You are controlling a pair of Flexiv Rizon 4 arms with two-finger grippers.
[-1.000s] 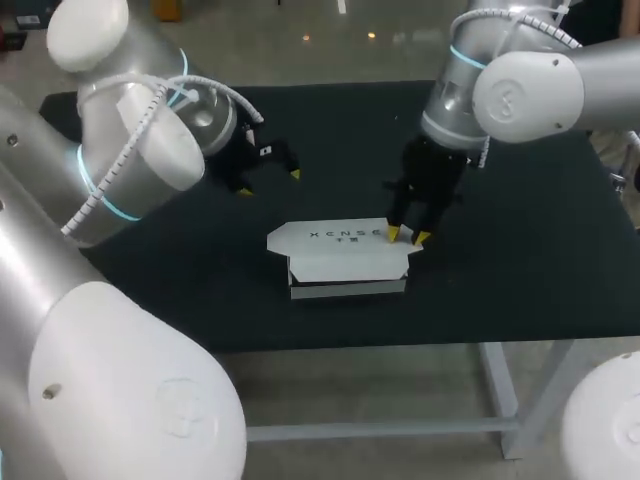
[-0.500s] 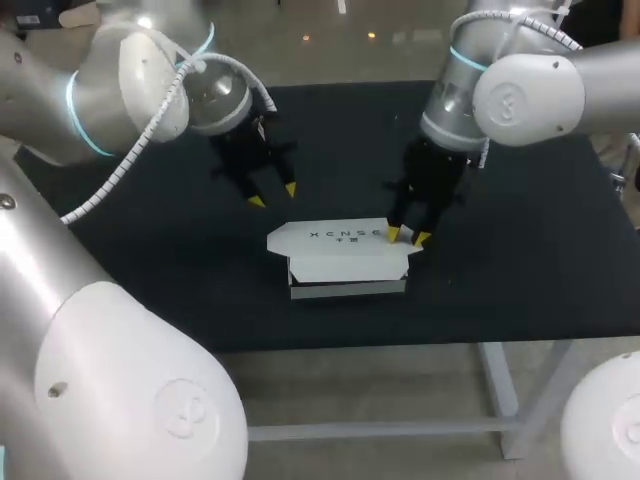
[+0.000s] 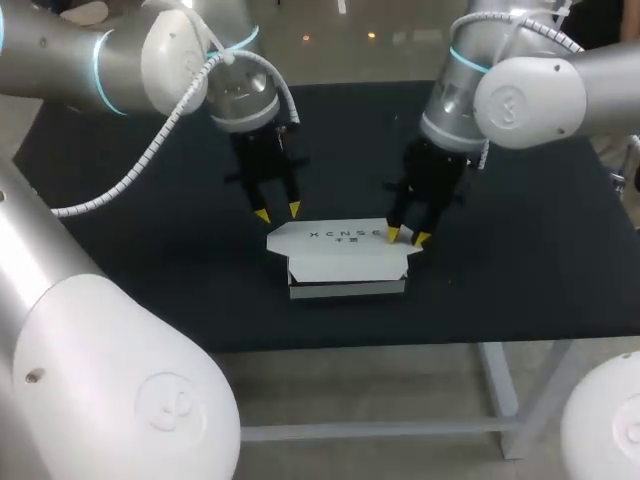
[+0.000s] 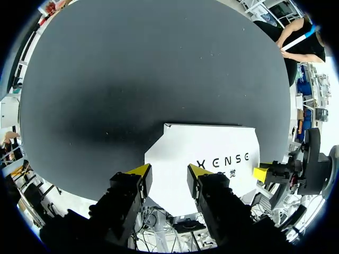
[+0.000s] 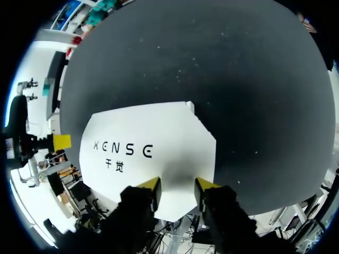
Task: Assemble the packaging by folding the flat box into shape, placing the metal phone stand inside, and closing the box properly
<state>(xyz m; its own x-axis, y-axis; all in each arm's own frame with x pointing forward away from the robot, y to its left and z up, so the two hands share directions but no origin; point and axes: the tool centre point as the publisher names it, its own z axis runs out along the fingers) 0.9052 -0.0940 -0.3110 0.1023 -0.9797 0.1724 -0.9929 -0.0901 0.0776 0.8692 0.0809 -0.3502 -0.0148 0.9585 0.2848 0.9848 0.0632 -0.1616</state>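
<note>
Black counter (image 3: 520, 200) carrying white box (image 3: 345, 262) near front edge: folded, lid (image 3: 340, 240) lying down, side flaps (image 3: 280, 243) sticking out, closing remaining. Left end effector (image 3: 278, 212), right end effector (image 3: 405, 236) both spread, sitting at lid ends.

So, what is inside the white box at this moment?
Nothing inside shows. The white box has its lid lying over the top, with only a dark slit along the front. Whether the phone stand is in there cannot be seen.

L gripper (image 3: 278, 212) now nearer box (image 3: 345, 262)
</note>
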